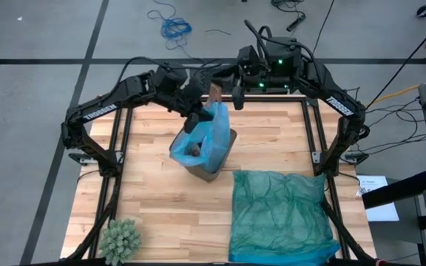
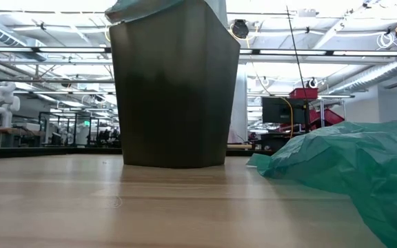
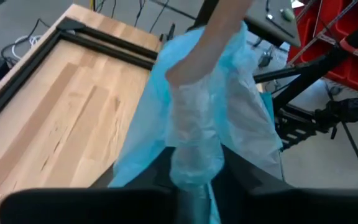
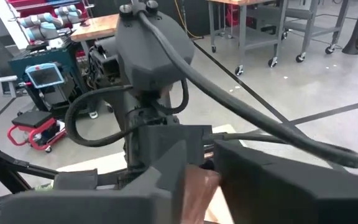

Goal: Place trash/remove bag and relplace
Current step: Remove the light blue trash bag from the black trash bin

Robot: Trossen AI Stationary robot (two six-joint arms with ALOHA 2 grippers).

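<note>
My left gripper point(image 3: 194, 177) pinches the blue bag's point(image 1: 214, 129) rim between its fingers; my right gripper point(image 4: 201, 177) pinches a brown paper wad point(image 1: 216, 91) above the bin point(image 1: 224, 159). Loosening early drops it outside.

Crinkly translucent plastic bag point(image 1: 214, 133), wood table point(image 1: 161, 210)

Dark bin point(image 2: 174, 89) top and teal bag point(image 2: 364, 165) cut off.

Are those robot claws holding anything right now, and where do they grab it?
The left gripper pinches the blue bag at its bunched rim. The right gripper grips a brown paper wad.
</note>
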